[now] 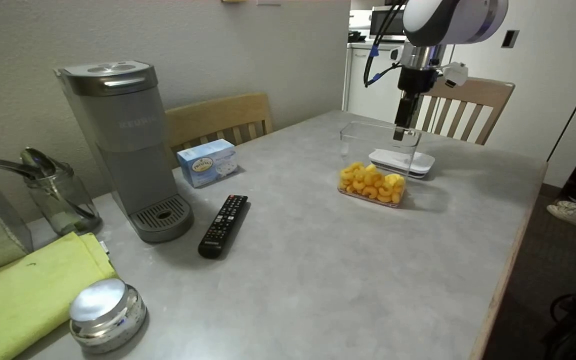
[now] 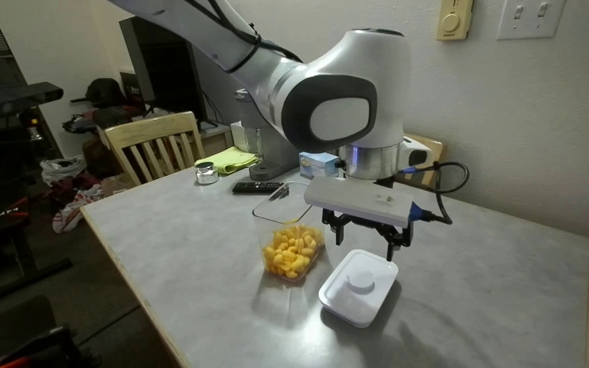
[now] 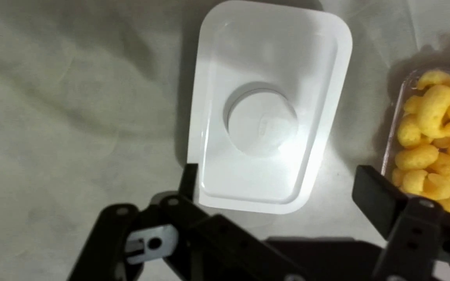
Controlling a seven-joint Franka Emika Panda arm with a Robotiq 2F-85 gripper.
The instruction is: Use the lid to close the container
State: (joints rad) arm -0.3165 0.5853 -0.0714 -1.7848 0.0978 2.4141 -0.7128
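Observation:
The lid is a flat white rectangle with rounded corners. It lies on the table with its round central knob facing up. The lid fills the middle of the wrist view. The container is a clear open-topped box with orange-yellow pieces in its bottom. It stands upright beside the lid in both exterior views, and part of it shows at the right edge of the wrist view. My gripper is open and empty, pointing down above the table near the lid's end and the container.
A remote, a light blue box and a coffee maker stand farther along the table. A shiny metal jar, a yellow cloth and a glass jar with cutlery are at the far end. Chairs stand at the table's edges.

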